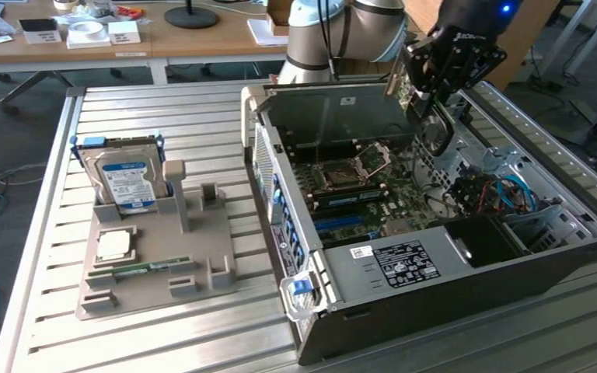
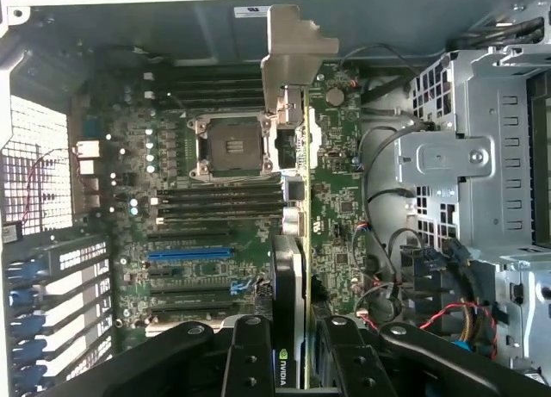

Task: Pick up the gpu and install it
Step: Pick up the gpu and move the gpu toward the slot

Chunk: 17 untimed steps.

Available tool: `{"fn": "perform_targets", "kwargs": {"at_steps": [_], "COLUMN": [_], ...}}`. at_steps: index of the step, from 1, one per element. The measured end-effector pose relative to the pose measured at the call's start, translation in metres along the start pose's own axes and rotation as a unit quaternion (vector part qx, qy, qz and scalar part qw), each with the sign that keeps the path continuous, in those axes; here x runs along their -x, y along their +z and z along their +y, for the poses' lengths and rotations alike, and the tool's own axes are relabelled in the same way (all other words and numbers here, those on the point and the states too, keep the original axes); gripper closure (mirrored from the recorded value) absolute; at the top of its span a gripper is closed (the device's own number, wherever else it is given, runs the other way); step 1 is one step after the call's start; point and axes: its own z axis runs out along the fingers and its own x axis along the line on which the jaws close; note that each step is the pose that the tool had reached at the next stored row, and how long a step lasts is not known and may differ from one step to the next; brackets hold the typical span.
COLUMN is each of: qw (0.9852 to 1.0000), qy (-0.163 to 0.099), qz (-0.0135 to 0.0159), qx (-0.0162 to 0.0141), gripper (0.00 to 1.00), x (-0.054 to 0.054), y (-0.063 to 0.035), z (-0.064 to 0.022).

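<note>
My gripper (image 1: 435, 87) hangs over the far side of the open computer case (image 1: 423, 287), shut on the gpu (image 1: 432, 130). The card hangs below the black fingers (image 1: 462, 58), above the motherboard (image 1: 366, 194) and not touching it. In the wrist view the gpu (image 2: 294, 242) is seen edge-on, a thin green board with a dark face. Its silvery metal bracket (image 2: 291, 57) points away from the gripper (image 2: 295, 362). One black finger (image 2: 250, 354) presses on each side of the card. The blue slot (image 2: 189, 253) lies on the board beside the card's line.
A grey holder (image 1: 153, 272) on the slatted metal table (image 1: 133, 124) carries a hard drive (image 1: 124, 180), a processor (image 1: 114, 245) and a RAM stick (image 1: 137, 271). Drive cages and cables (image 1: 496, 190) fill the case's exterior-view right. A desk with clutter (image 1: 91, 35) stands behind.
</note>
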Motion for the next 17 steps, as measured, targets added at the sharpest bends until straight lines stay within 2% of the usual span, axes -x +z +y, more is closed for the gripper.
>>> {"fn": "perform_targets", "kwargs": {"at_steps": [4, 8, 14, 17], "qw": [1.0000, 1.0000, 1.0000, 1.0000], "qy": [0.000, 0.000, 0.000, 0.000], "qz": [0.0000, 0.0000, 0.0000, 0.0000], "qx": [0.0000, 0.0000, 0.0000, 0.0000], "gripper": [0.73, 0.73, 0.73, 0.73], "x": [0.001, 0.008, 0.008, 0.013], "y": [0.0000, 0.0002, 0.0002, 0.0003], "z": [0.0001, 0.0006, 0.0005, 0.0009]}}
